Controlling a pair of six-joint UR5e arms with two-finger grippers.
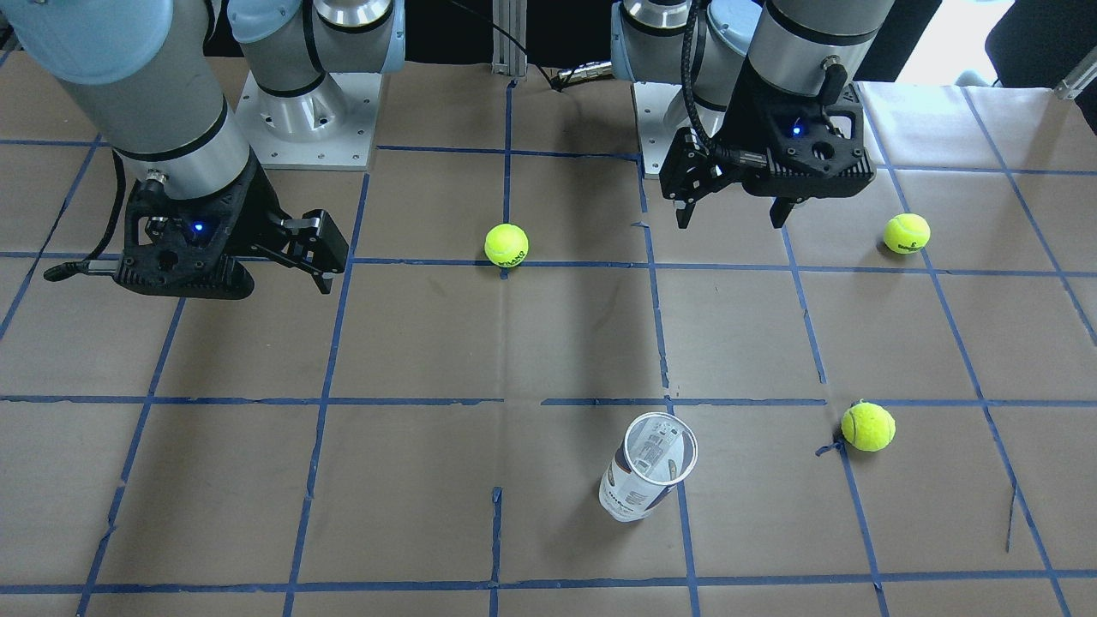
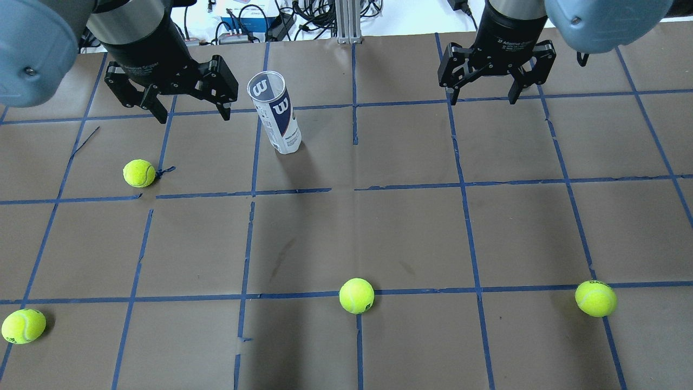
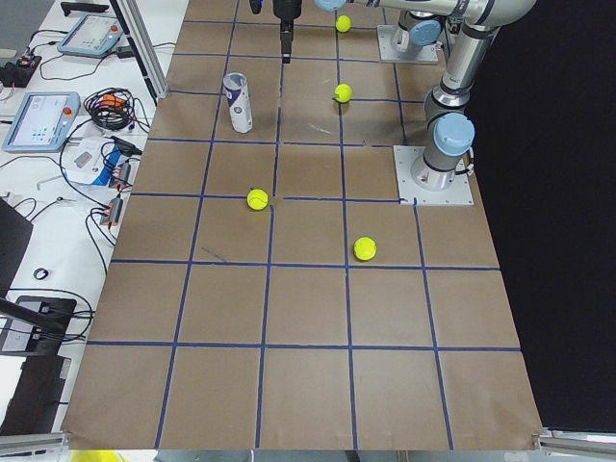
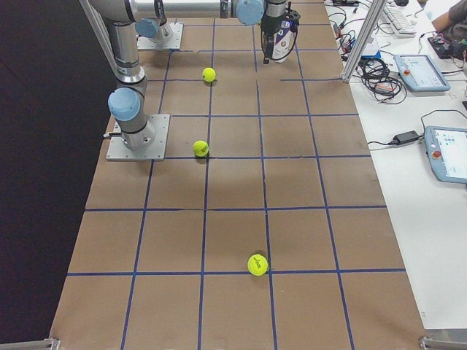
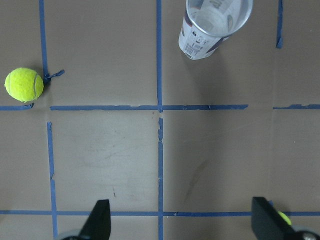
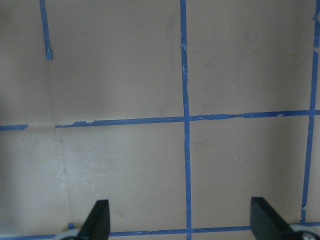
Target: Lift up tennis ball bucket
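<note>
Okay, brown paper-covered table (image 2: 411,233) with a blue tape grid, both arms reaching out over it toward the far edge, the one opposite the robot. Left arm (image 2: 135,32) comes in over the robot's left half, right arm (image 2: 509,16) over the right half.

Left gripper (image 2: 194,115) hangs above the table with its jaws spread wide, holding nothing. It sits well above the table, on the tennis ball bucket's robot side, not touching it. Right gripper (image 2: 483,98) is also spread wide and empty, above bare paper toward the far edge, well apart from the bucket.

Tennis ball bucket stands upright on the table, open mouth up, toward the far edge and a bit left of the table's middle. Clear wall, white and navy label, nothing visible inside in the left wrist view.

Four yellow-green tennis balls lie loose, all apart from the bucket. One ball (image 2: 139,173) lies near the left gripper, on its far side. A middle ball (image 2: 357,296), a right ball (image 2: 595,298) and a left ball (image 2: 23,326) lie toward the robot's edge.
</note>
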